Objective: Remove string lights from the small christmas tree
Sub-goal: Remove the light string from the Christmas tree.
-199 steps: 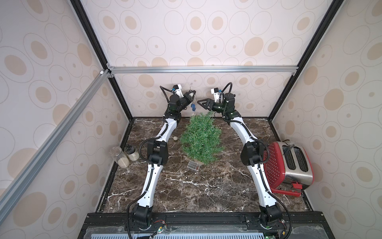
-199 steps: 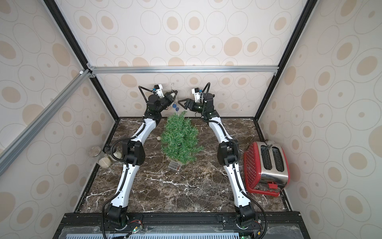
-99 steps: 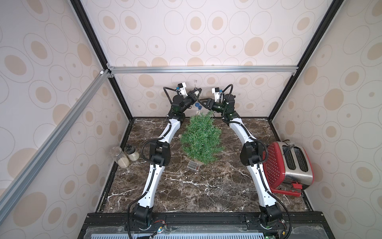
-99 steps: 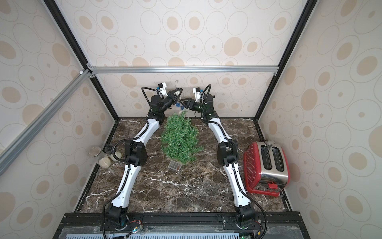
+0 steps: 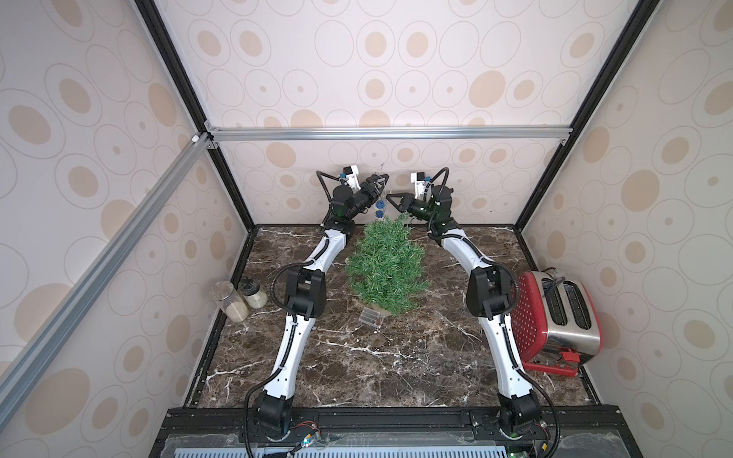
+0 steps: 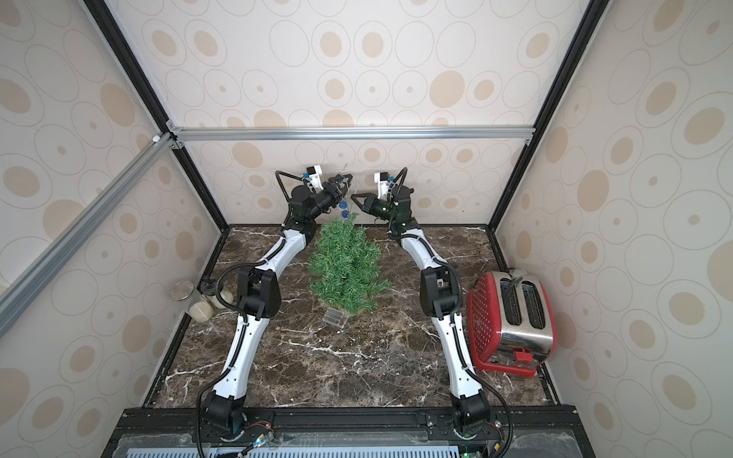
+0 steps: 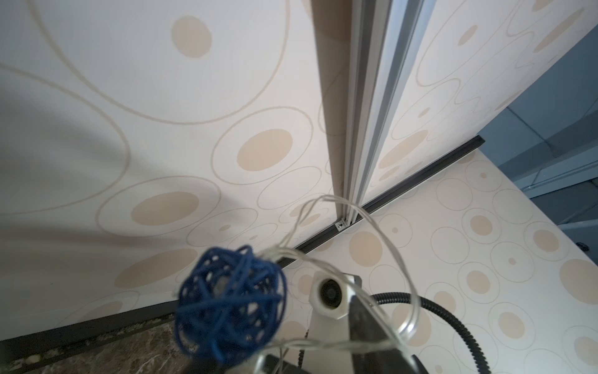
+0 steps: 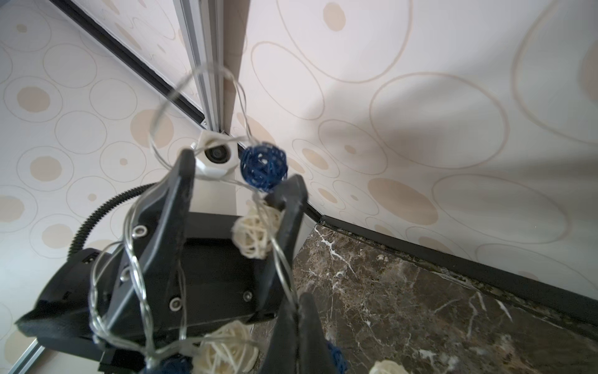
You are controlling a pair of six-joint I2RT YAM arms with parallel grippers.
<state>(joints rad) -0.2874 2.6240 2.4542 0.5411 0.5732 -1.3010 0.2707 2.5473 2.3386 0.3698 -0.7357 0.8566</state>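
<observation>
While string lights (image 5: 381, 204) dangle overhead, small christmas tree (image 5: 384, 269) upright

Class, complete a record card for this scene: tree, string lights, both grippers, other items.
Tree: upright, mid-table
String lights: hanging above the treetop, blue and cream balls
Battery box: on the table by the tree's base
Left gripper: fingers open, wire draped across them
Right gripper: shut on the wire
Also there: red toaster, two jars

In the left wrist view the blue ball (image 7: 229, 301) is blurred, close to the lens. The right wrist view's edge crops a cream ball (image 8: 388, 367). The wire (image 8: 281, 259) is too thin to trace in both top views.
</observation>
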